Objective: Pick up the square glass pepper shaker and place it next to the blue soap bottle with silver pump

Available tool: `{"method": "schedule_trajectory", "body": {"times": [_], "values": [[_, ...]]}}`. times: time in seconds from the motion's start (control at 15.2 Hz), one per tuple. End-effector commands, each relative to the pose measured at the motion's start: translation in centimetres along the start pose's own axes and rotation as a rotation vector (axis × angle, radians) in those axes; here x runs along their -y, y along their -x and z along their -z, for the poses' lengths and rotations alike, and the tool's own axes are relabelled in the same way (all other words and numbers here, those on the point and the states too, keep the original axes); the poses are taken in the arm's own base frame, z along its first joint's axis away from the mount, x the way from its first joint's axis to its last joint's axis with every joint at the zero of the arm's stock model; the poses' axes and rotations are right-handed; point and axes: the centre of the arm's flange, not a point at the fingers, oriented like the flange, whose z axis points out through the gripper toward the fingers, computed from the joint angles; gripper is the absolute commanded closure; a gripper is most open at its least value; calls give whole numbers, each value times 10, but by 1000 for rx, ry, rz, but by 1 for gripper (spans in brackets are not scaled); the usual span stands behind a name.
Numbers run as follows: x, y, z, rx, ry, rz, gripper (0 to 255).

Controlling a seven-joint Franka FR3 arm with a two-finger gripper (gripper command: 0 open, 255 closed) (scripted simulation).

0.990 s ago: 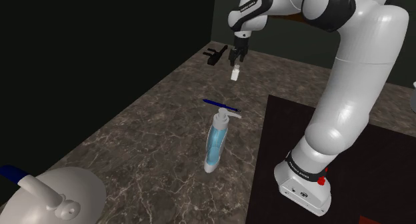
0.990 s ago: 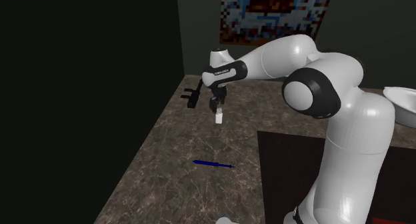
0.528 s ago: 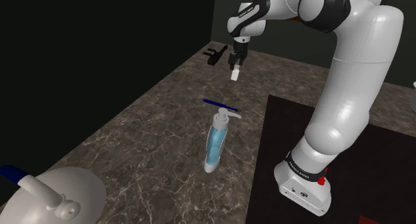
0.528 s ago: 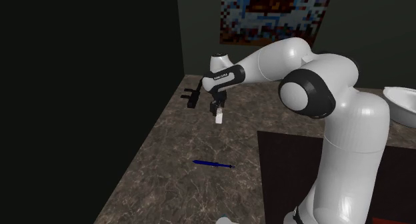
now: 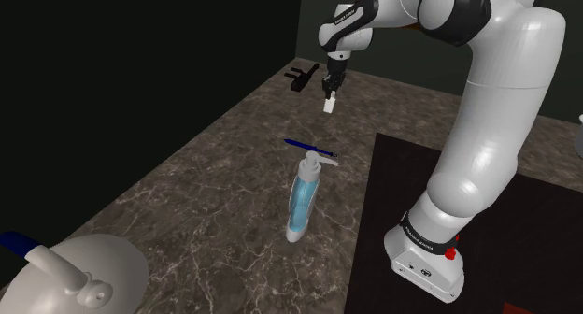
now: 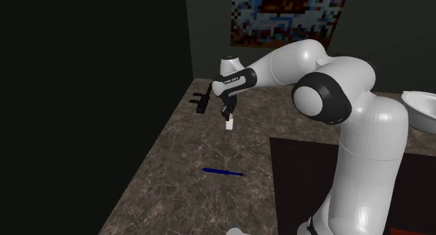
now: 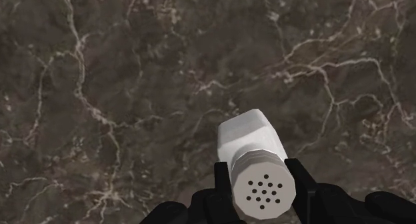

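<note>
A small white square pepper shaker [image 7: 252,141] with a perforated round cap stands on the dark marble countertop [image 5: 215,191], near the far end. My gripper [image 7: 263,189] comes down over it, and the black fingers [image 7: 223,183] press against both sides of the cap: it is shut on the shaker. In the shoulder view the gripper [image 5: 330,90] sits just above the shaker [image 5: 329,105]; the second exterior view gives the same gripper [image 6: 226,115] and shaker [image 6: 228,125]. The blue soap bottle [image 5: 302,198] with a pump top stands upright, nearer the stand.
A blue pen [image 5: 308,148] lies between shaker and bottle. A black object [image 5: 300,78] sits by the far counter edge. A dark mat [image 5: 383,237] lies under the stand. A white kettle [image 5: 75,275] is at the shoulder view's lower left; a white bowl [image 6: 419,109] is at the second exterior view's right.
The gripper dropped slightly onto the shaker, then its fingers went from standing apart to shut on the cap. The shaker has stayed on the counter.
</note>
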Motion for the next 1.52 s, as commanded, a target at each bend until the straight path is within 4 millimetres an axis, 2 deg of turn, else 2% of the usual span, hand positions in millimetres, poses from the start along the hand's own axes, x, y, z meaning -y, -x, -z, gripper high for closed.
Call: {"method": "schedule_trajectory", "body": {"times": [0.0, 0.4, 1.45], "values": [[0, 0, 0, 0, 0, 0, 255], [0, 0, 0, 0, 0, 0, 255], [-3, 1, 84, 0, 0, 0, 255]]}}
